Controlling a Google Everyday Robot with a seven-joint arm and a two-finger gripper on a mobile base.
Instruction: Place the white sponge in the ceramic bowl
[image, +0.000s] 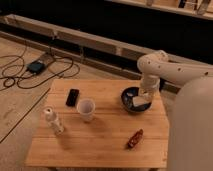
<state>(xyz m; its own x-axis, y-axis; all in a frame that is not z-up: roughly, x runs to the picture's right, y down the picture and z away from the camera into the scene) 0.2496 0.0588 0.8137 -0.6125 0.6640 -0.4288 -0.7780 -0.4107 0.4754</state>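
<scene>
The dark ceramic bowl (126, 104) stands on the wooden table (105, 137) near its far right corner. My gripper (143, 95) reaches down over the bowl's right half from the white arm at the right. A cream-white block, the white sponge (140, 102), sits right under the gripper's tip, inside the bowl's rim. I cannot tell whether the sponge rests on the bowl's bottom or hangs just above it. A pale patch shows on the bowl's inside at the far left.
A white cup (86, 108) stands mid-table, with a black phone (73, 96) behind it to the left. A pale bottle (52, 120) stands near the left edge. A red-brown packet (134, 138) lies front right. Cables and a small device (36, 66) lie on the floor at the left.
</scene>
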